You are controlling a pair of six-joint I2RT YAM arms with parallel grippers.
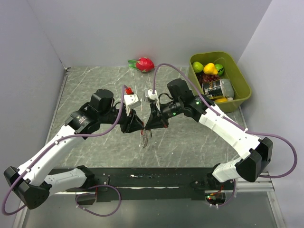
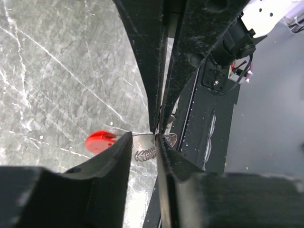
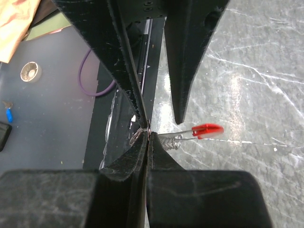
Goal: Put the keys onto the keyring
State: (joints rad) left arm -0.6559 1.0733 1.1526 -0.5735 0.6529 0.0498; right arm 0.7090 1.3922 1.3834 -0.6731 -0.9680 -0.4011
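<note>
Since keyring (image 3: 207,129) looks light, thin, slippery, pinch its silvery ring end. Right gripper (image 3: 146,136) clamped shut there; left gripper (image 2: 145,138) part-open astride its chain, grasp unclear.

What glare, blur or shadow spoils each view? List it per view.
Top external: even light, sharp, only soft shadows on the table. Left wrist: its own fingers blur close up, and the keyring is soft. Right wrist: glare streaks the table beside the keyring.
</note>
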